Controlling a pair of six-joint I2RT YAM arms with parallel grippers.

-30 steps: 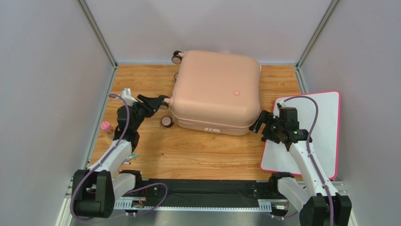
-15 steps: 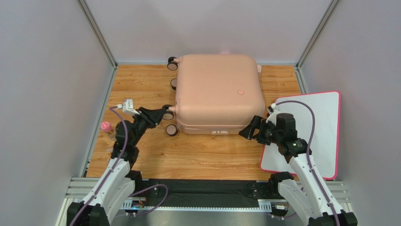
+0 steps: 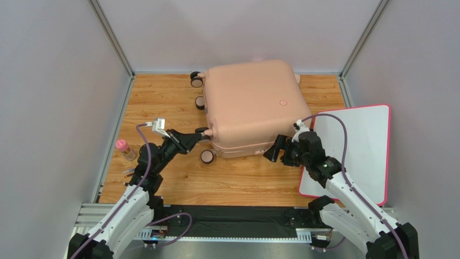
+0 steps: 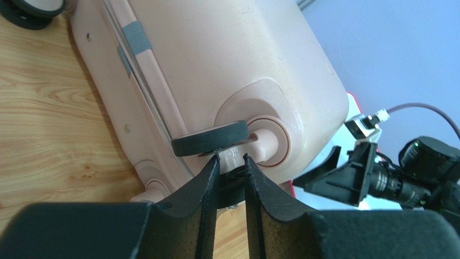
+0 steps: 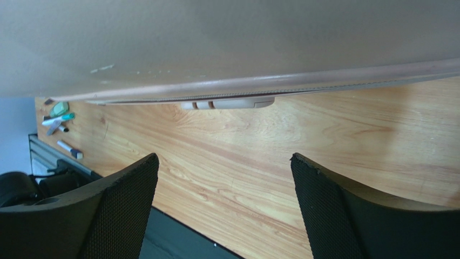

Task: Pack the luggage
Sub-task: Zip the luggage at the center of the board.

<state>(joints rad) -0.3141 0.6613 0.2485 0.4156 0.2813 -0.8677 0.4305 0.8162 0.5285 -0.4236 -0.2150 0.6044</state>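
From above, the closed pale pink suitcase [image 3: 251, 108] lies flat on the far middle of the wooden tabletop [image 3: 162, 102], turned slightly askew, its round emblem [image 3: 283, 102] facing up. The left claw [image 3: 201, 138] reaches to the suitcase's near left corner, at a caster wheel [image 3: 204, 131]. The right claw [image 3: 271, 151] is just beside the near right edge of the shell. A white board [image 3: 362, 156] with a pink rim lies to the right of the suitcase, partly under the right arm. A small pink-capped bottle [image 3: 124, 149] stands near the left edge of the tabletop.

The left wrist view shows the left claw [image 4: 231, 159] drawn narrow, only a thin gap between its fingers [image 4: 208, 199]. The fingertips sit right against the underside of the black caster wheel [image 4: 210, 144], where its stem enters the suitcase [image 4: 216, 59]. Something dark lies in the gap, and I cannot tell whether the claw pinches it.

The right wrist view shows the right claw [image 5: 224, 162] spread wide, its fingers [image 5: 119, 205] well apart with only bare tabletop [image 5: 270, 140] between them. The suitcase shell [image 5: 216, 43] fills the top of the view, with the zip seam and a pale latch piece [image 5: 227, 102] along its lower edge. A few markers [image 5: 59, 116] lie on the tabletop far to the left.
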